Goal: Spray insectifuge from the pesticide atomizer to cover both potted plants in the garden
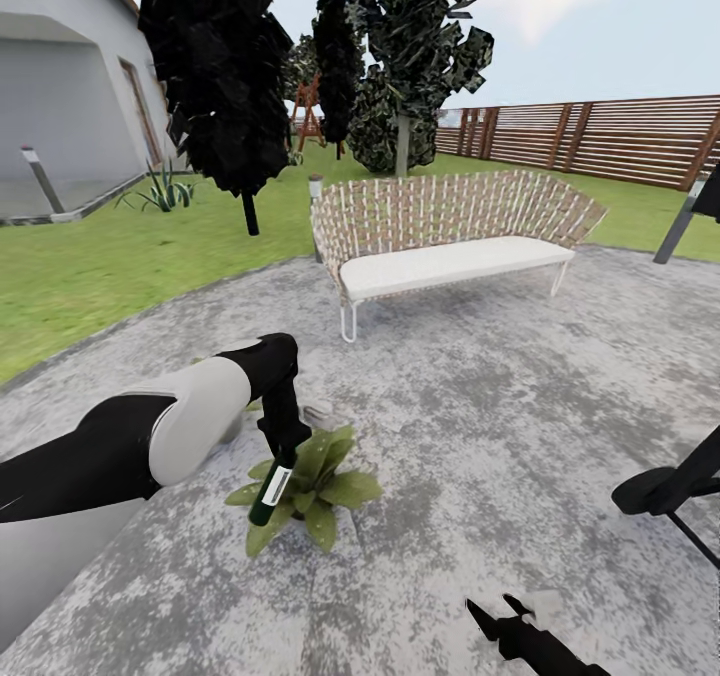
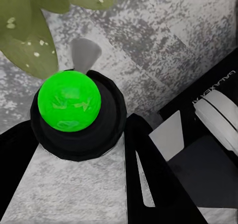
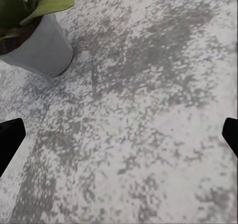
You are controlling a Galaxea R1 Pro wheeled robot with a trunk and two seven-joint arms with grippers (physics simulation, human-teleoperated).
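We judge spraying step in hand: left gripper (image 1: pixel 283 453) clamped on pesticide atomizer (image 1: pixel 270 492), slim dark-green bottle, white label, tilted nozzle-down over potted plant (image 1: pixel 318 476). Leaves pointed, glossy, droplet-speckled. Left wrist view shows bottle's round bright-green end (image 2: pixel 69 101). Right gripper (image 1: pixel 497 616) hangs low, jaws apart, empty. Paving (image 1: pixel 480 406) mottled grey, rough. Wicker bench (image 1: pixel 450 231) beyond. Next, we think: finish coverage here, then find second plant.

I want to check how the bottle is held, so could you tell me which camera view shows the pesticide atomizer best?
The head view: the pesticide atomizer shows side-on in the left gripper, tipped down over a potted plant. The left wrist view shows just one end of it, a bright green round face.
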